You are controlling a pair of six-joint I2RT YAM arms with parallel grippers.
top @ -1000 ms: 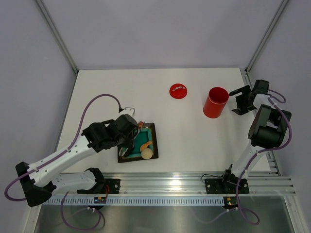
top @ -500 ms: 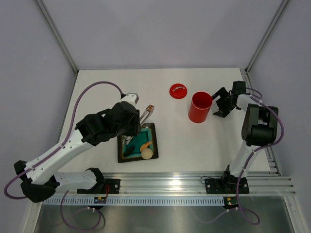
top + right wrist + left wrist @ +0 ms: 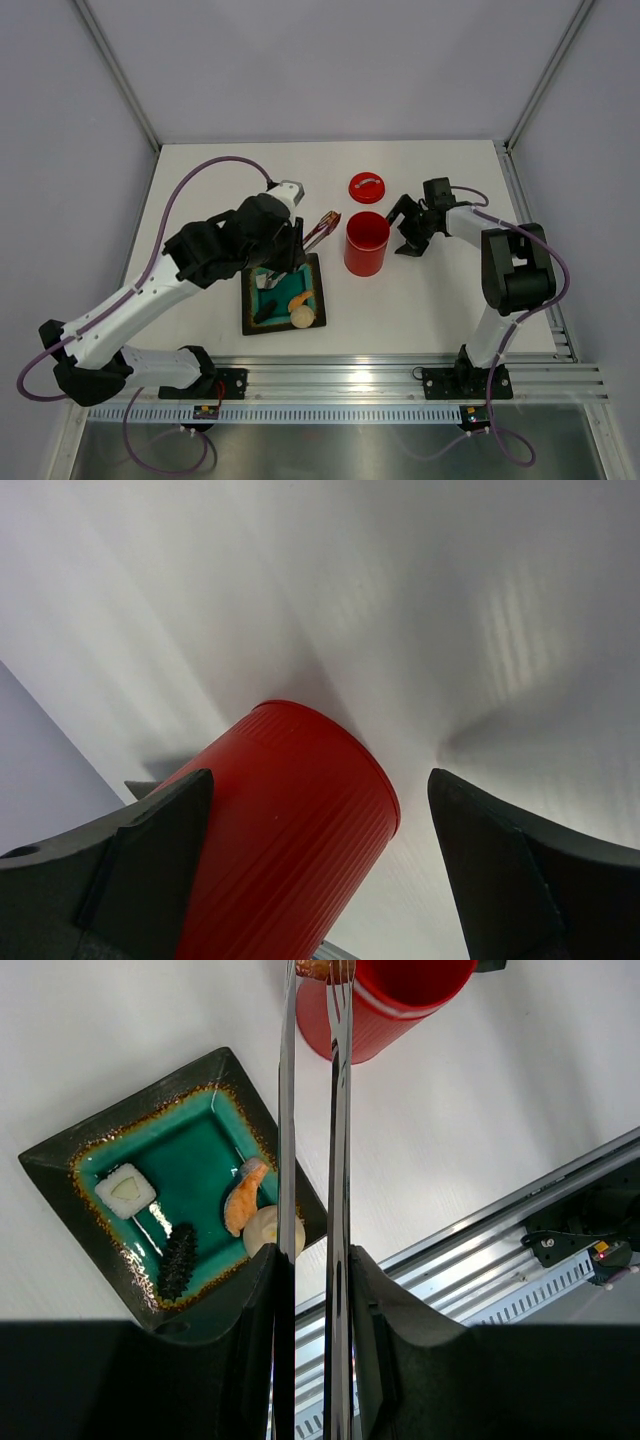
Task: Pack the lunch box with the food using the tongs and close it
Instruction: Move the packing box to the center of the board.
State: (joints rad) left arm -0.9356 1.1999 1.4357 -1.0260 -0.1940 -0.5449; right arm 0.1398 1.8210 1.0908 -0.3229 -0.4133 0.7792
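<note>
My left gripper (image 3: 312, 1255) is shut on the silver tongs (image 3: 340, 1110), which pinch a small brown bit (image 3: 318, 968) at their tips, right beside the rim of the red lunch box (image 3: 400, 1000). The open lunch box (image 3: 367, 243) stands upright just right of the plate. My right gripper (image 3: 320, 775) is open, its fingers both at the right side of the lunch box (image 3: 290, 820); the right finger stands apart from it. On the plate lie a white cube (image 3: 126, 1190), an orange piece (image 3: 243, 1198), a beige disc (image 3: 262, 1230) and a dark stick (image 3: 178, 1260). The red lid (image 3: 367, 187) lies behind the box.
The square dark plate (image 3: 322, 290) with its teal centre sits under the left arm (image 3: 210, 260). The metal rail (image 3: 350, 380) runs along the near table edge. Frame posts (image 3: 120, 75) rise at the back corners.
The right gripper has slid the lunch box leftward, from the right side to beside the plate. The left arm has lifted the tongs with the brown bit off the plate toward the box.
</note>
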